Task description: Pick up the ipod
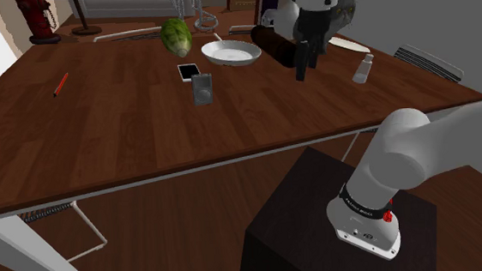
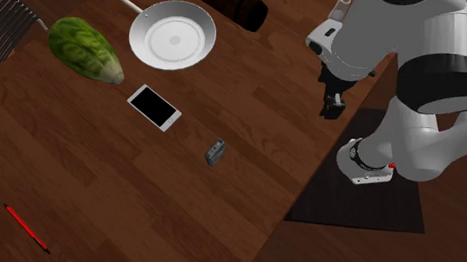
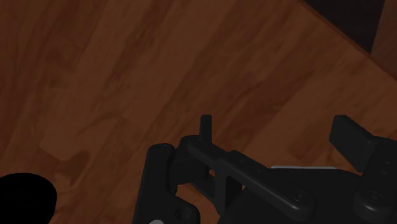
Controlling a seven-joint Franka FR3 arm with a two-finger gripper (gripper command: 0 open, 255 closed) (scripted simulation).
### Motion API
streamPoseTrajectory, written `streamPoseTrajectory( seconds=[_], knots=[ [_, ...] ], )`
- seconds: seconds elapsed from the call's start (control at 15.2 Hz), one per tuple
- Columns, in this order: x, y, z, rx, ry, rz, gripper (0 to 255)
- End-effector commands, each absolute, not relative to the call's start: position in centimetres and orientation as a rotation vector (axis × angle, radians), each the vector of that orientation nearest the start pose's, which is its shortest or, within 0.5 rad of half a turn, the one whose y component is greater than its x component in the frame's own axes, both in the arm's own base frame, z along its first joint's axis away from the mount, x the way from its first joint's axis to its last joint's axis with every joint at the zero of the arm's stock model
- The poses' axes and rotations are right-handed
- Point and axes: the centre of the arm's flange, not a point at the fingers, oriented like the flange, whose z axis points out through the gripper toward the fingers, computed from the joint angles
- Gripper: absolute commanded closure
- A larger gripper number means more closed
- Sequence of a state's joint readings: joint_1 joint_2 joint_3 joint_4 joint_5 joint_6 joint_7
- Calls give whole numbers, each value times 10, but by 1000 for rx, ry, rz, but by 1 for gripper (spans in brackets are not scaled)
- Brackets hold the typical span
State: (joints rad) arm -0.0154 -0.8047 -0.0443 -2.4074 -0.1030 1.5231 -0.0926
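The ipod (image 1: 202, 90) is a small grey slab standing upright on the dark wooden table (image 1: 128, 137), just in front of a flat white phone with a black screen (image 1: 189, 71). From above, the ipod (image 2: 214, 152) shows as a narrow grey block a little to the right of the phone (image 2: 154, 107). My black gripper (image 1: 302, 66) hangs over the table well to the ipod's right in the shoulder view, near the table's edge (image 2: 333, 107). In the wrist view the gripper (image 3: 275, 130) is open, with bare wood between its fingers.
A white pan (image 1: 232, 52), a green leafy vegetable (image 1: 176, 36) and a dark cylinder (image 1: 274, 42) lie behind the ipod. A small shaker (image 1: 362, 69) stands right of the gripper, a red pen (image 1: 61, 84) far left. The dark stand (image 1: 321, 211) sits below the table's near edge.
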Motion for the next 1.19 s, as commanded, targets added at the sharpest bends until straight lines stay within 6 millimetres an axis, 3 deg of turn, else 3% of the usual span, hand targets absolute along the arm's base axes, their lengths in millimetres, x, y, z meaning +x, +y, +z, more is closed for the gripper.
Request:
streamPoseTrajectory(
  seconds=[0.0, 1.12],
  knots=[
    [294, -33, 568, -3203, -75, 136, 0],
    [475, 78, 547, -3163, 40, 38, 0]
  ],
)
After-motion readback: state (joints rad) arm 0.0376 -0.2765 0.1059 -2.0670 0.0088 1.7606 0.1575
